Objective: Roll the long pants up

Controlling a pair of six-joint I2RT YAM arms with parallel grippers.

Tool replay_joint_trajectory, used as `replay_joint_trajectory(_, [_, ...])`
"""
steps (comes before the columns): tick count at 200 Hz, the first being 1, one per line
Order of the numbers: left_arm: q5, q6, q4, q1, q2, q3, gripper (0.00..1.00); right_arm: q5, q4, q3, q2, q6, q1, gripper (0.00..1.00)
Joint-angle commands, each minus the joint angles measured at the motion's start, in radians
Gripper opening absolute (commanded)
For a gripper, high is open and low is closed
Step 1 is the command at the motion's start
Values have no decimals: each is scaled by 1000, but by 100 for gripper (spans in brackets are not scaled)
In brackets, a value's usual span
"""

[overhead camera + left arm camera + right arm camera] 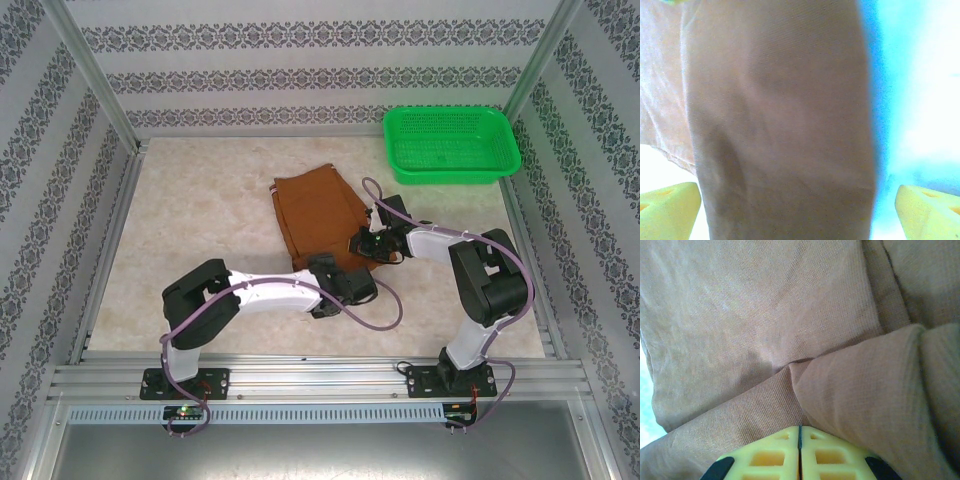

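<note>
Marble-look table (pixel 200 220), wallpapered walls; folded pants (pixel 318 215) lie mid-table with both grippers at their near edge.
We see the left gripper (pixel 800 207) spread wide, cloth lying between its fingers (pixel 670 210), nothing clamped. The right gripper (pixel 800 452) is pressed closed against a raised fold; we cannot tell if cloth is caught in it. We judge the pants soft, light and limp, with layers likely to slide. Best hold: the near folded edge, one corner per gripper, rolling toward the far wall.
</note>
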Motion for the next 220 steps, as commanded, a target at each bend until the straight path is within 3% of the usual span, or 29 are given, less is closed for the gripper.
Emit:
replay_joint_trajectory(1, [48,-38,-78,-25,-63,13,100,25,-104,-13,51,-25,8,10])
replay_joint_trajectory(28, [-3,-46,-51,0,-7,-8,100,24,-101,-1,71,-17,13,10])
replay_joint_trajectory(67, [24,-90,-68,81,114,42,100,23,-101,6,73,-10,21,9])
replay_joint_trajectory(99, [43,-78,-88,194,174,115,100,32,-116,14,64,-20,17,8])
replay_joint_trajectory(144, [113,-55,-167,337,274,248,100,31,-122,24,65,-19,11,7])
replay_joint_trajectory(196, [245,-57,-245,397,414,352,100,18,-110,36,87,-12,9,2])
replay_joint_trajectory(220, [291,-67,-260,414,469,386,95,8,-104,35,89,-10,10,0])
